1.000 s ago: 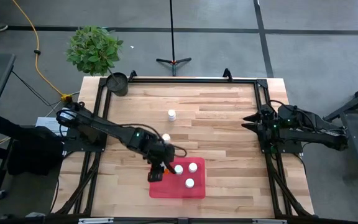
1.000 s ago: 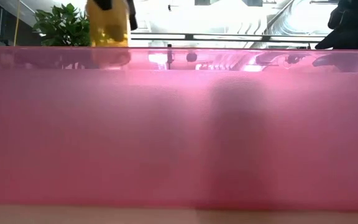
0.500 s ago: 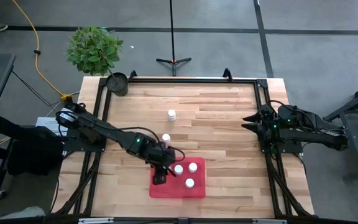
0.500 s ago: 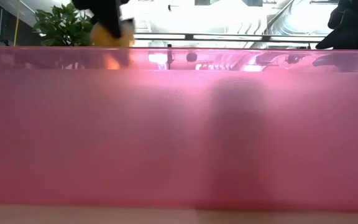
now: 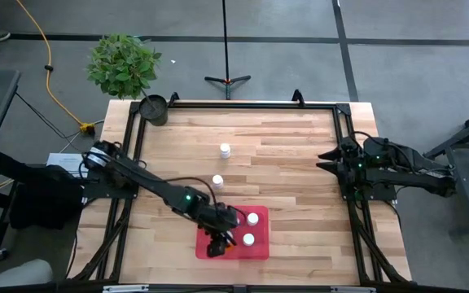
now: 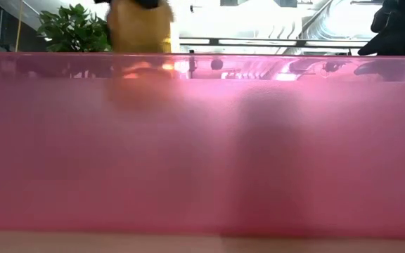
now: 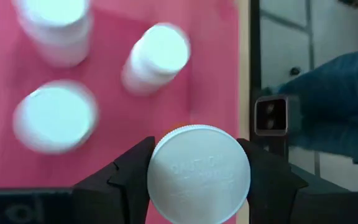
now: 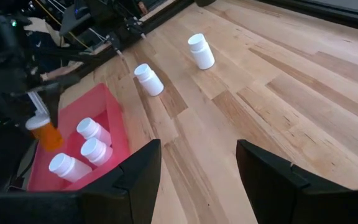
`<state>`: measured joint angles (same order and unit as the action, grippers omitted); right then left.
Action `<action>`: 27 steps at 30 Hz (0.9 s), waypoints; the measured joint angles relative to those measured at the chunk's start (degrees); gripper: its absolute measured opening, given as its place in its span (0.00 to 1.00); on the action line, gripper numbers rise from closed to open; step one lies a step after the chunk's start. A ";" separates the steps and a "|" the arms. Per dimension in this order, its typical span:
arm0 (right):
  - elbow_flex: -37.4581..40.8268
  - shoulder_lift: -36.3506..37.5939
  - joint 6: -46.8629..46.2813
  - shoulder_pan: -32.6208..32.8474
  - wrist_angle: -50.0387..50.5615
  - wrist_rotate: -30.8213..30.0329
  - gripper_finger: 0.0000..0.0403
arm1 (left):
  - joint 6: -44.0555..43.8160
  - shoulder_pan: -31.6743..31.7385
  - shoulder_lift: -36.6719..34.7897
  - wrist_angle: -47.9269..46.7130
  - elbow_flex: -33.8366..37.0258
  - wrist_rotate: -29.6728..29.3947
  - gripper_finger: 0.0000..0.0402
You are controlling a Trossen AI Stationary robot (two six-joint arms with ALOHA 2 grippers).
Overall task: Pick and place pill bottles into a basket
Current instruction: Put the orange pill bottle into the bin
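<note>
My left gripper stands over the near left part of the red tray, shut on an orange pill bottle with a white cap. Three white-capped bottles stand in the tray beside it. Two more bottles stand on the wooden table beyond the tray. My right gripper waits open and empty at the table's right edge. My left gripper pinches the orange bottle at its cap end, one finger on each side of the round cap. The fingers come from above, pointing down. The bottle hangs below them, slightly tilted. I cannot tell whether its lower end touches the tray floor.
A dark round pot and a green plant stand at the far left corner. Black frame rails run along the table's far, left and right sides. In the low view the tray's near wall blocks almost everything behind it.
My left gripper has carried the orange bottle toward the table's near edge and a little right, from the tray's far left corner to over the tray's near left part. It has stayed shut on the bottle. The other bottles have kept still.
</note>
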<state>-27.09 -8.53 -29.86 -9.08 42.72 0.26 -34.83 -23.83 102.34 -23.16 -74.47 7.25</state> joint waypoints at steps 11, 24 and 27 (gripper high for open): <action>0.00 -2.02 0.08 0.02 0.02 0.52 0.49 | 6.09 -0.91 6.46 1.74 -0.62 -7.08 0.61; 0.00 -2.41 0.25 0.02 -0.03 1.04 0.49 | 11.89 -0.96 6.54 1.14 -0.93 -10.62 0.66; 0.00 -2.41 0.25 0.00 -0.04 1.04 0.49 | 12.09 -0.90 6.56 1.09 -0.93 -10.61 0.62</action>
<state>-27.09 -10.94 -29.61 -9.08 42.68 1.30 -22.74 -24.73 108.90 -22.06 -75.40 -3.36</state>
